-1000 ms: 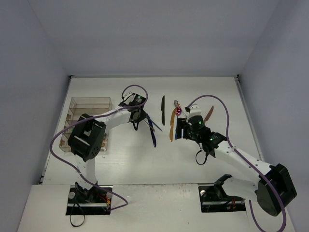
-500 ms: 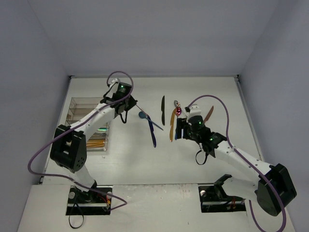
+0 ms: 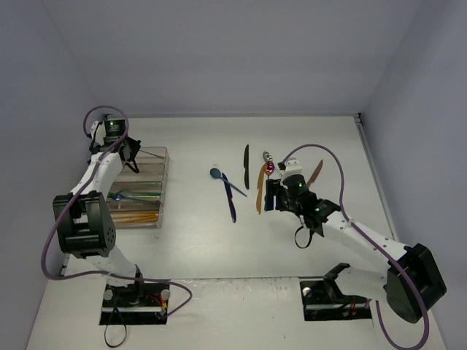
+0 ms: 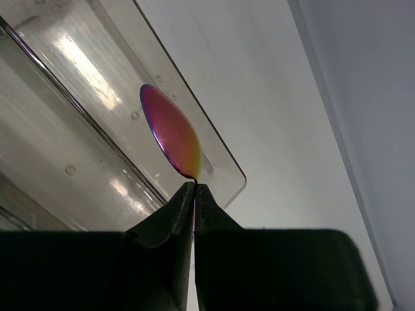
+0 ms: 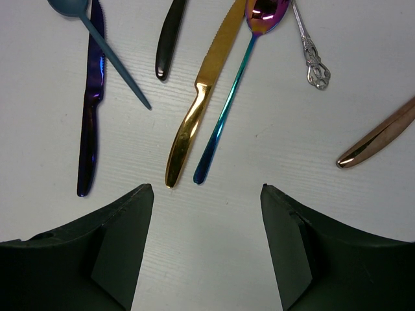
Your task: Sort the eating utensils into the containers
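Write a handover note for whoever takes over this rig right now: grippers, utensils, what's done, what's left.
Left gripper: shut on the iridescent pink spoon, at the far edge of the tray.
Right gripper: open, empty, over the gold knife on the table.
Done: blue utensil and gold pieces lie in the tray.
Left: release the pink spoon, then sort the gold knife, teal-handled spoon, dark blue knife, blue spoon, black piece, silver piece, copper piece.
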`<state>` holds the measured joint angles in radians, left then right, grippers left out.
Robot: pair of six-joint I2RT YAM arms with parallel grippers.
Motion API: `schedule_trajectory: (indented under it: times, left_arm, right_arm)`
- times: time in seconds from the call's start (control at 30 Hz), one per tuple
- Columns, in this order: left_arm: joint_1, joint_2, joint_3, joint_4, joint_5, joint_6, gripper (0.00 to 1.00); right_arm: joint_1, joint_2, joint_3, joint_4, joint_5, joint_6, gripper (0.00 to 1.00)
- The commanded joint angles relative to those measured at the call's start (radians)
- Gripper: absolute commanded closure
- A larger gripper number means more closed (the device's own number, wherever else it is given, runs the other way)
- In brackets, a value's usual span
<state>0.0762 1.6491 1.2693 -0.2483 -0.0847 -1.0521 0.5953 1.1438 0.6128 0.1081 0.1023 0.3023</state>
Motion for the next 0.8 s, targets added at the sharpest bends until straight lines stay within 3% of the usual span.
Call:
schedule_trajectory:
  times: [0.0,0.2,0.3,0.5,0.57,0.67,0.77]
  left_arm:
    - [0.050,0.074,0.071,0.082,0.060,-0.026,1.00]
    - [0.065,0.196,0.204,0.020,0.053,0.015,1.00]
    - [0.071,0.210,0.212,0.011,0.037,0.012,0.94]
    - [0.072,0.177,0.182,0.036,0.050,0.022,0.63]
    - [0.066,0.155,0.167,0.035,0.067,0.037,0.57]
    - [0.036,0.101,0.129,0.041,0.097,0.064,0.53]
    - [-0.073,0.021,0.089,0.043,0.125,0.095,0.52]
  right_arm:
    - [-0.005,0.005,0.030,0.039,-0.006,-0.003,0.36]
    - [-0.005,0.011,0.025,0.038,-0.012,0.001,0.36]
    - [-0.005,0.019,0.030,0.036,-0.017,0.001,0.36]
    - [-0.005,0.045,0.041,0.038,-0.026,0.001,0.36]
    - [-0.005,0.053,0.045,0.036,-0.029,0.000,0.36]
    - [-0.005,0.054,0.045,0.038,-0.021,-0.002,0.36]
    - [-0.005,0.051,0.036,0.038,-0.013,-0.002,0.36]
